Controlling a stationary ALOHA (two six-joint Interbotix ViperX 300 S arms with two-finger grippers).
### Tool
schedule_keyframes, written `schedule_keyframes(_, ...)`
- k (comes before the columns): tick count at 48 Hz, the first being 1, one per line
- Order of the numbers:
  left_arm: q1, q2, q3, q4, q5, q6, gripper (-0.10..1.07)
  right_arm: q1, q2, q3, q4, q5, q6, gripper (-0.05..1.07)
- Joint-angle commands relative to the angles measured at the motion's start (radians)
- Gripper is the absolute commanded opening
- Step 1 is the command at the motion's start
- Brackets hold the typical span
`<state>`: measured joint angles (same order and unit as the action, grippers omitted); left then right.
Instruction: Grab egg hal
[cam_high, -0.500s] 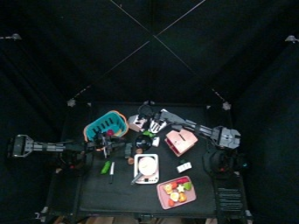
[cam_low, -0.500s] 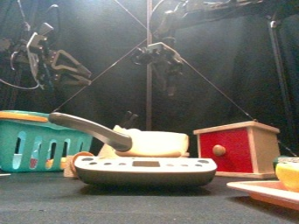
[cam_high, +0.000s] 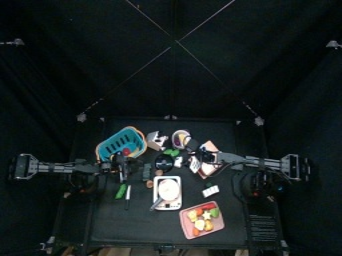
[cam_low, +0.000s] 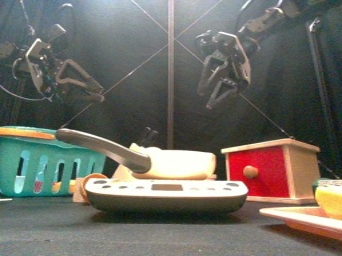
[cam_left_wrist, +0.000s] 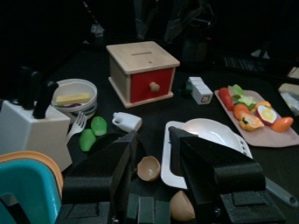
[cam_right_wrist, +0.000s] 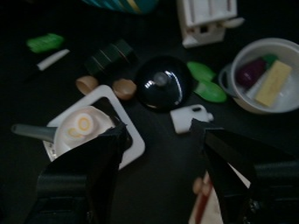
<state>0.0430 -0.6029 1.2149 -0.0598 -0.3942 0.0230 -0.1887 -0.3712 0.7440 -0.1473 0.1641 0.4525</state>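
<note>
The egg hal (cam_right_wrist: 79, 125), a whitish disc with a yellow centre, lies in the grey-handled pan (cam_low: 150, 160) on the white scale (cam_high: 167, 192). In the front view the pan's wall hides it. My right gripper (cam_right_wrist: 163, 166) hangs open high above the table's middle, with the egg off to one side of its jaws and nothing between them. In the front view the right gripper (cam_low: 221, 68) is well above the pan. My left gripper (cam_left_wrist: 158, 188) is open and empty, high above the table.
A teal basket (cam_low: 38, 160) stands at the left and a red wooden box (cam_low: 270, 168) at the right. A pink tray of fruit (cam_left_wrist: 251, 107) sits near the front right. A knife block (cam_left_wrist: 30, 129), a bowl (cam_left_wrist: 73, 92) and small brown pieces (cam_left_wrist: 149, 166) lie around.
My right arm has swung from the back of the table toward the middle, and its gripper now hangs further right in the front view. The left arm barely shifted.
</note>
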Motion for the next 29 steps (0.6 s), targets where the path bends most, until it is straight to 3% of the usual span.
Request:
schedule_keyframes(1,-0.071,0.035,-0.044,0.035,-0.002,0.003,0.77,0.020,-0.025,0.058,-0.038,-0.143,0.000,0.92)
schedule_keyframes(8,-0.144,0.137,-0.101,0.063,0.005,-0.002,0.78,0.031,-0.025,0.120,-0.104,-0.209,0.003,0.92)
schedule_keyframes(16,-0.160,0.272,-0.216,0.043,0.052,-0.002,0.78,0.034,-0.015,0.192,-0.170,-0.295,0.003,0.92)
schedule_keyframes(29,-0.160,0.402,-0.437,0.020,0.413,-0.003,0.82,0.028,-0.008,0.241,-0.219,-0.359,0.005,0.92)
